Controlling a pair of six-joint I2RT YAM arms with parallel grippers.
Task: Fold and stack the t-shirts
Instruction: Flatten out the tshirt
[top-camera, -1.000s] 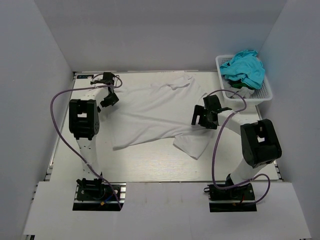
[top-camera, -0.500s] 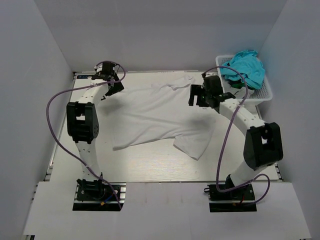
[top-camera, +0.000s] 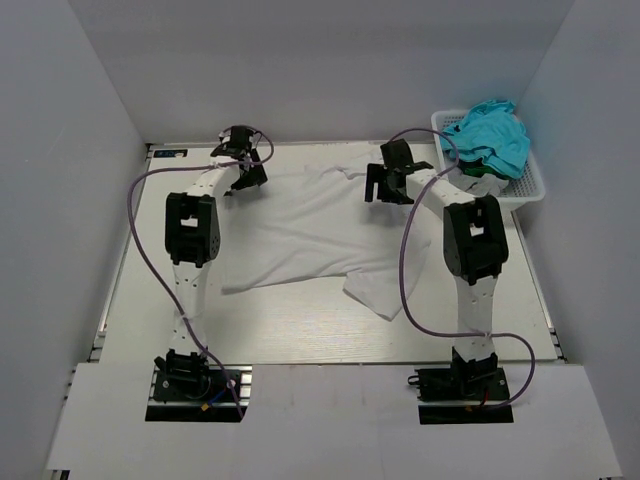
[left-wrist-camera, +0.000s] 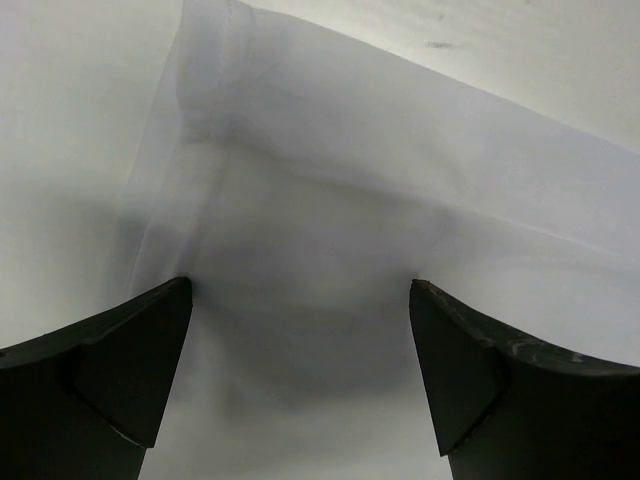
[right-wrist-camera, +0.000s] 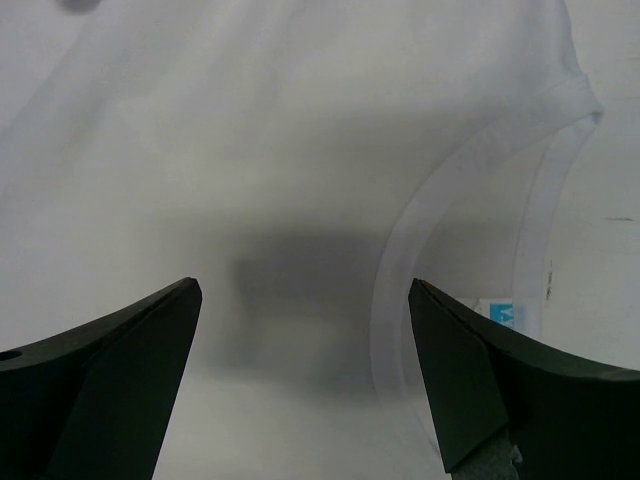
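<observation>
While the white t-shirt (top-camera: 310, 225) lies spread across the middle of the table (top-camera: 300, 325), both arms reach out over its far edge. From above, the left arm (top-camera: 190, 228) stretches to the shirt's far left corner, and the right arm (top-camera: 470, 235) reaches to its far right part, beside the neck opening. The near right part of the shirt is a sleeve lying flat, sticking out toward the near side.

Seen from the left wrist, the left arm's jaws stand wide apart with white cloth (left-wrist-camera: 400, 170) filling the gap between them. A hemmed corner of the shirt shows at the upper left, and bare table (left-wrist-camera: 520, 40) lies beyond it. A soft shadow sits on the cloth between the fingertips (left-wrist-camera: 165, 310).

Seen from the right wrist, the right arm's jaws are likewise wide apart and grip nothing. The cloth (right-wrist-camera: 200, 120) lies beneath them, the curved neck band (right-wrist-camera: 395, 260) runs between the two tips, and a small blue label (right-wrist-camera: 498, 314) shows just inside it. Whether either pair of tips touches the cloth cannot be told.

At the far right corner a white mesh basket (top-camera: 528, 188) stands apart from the spread shirt, holding a bunched teal t-shirt (top-camera: 490, 135).
</observation>
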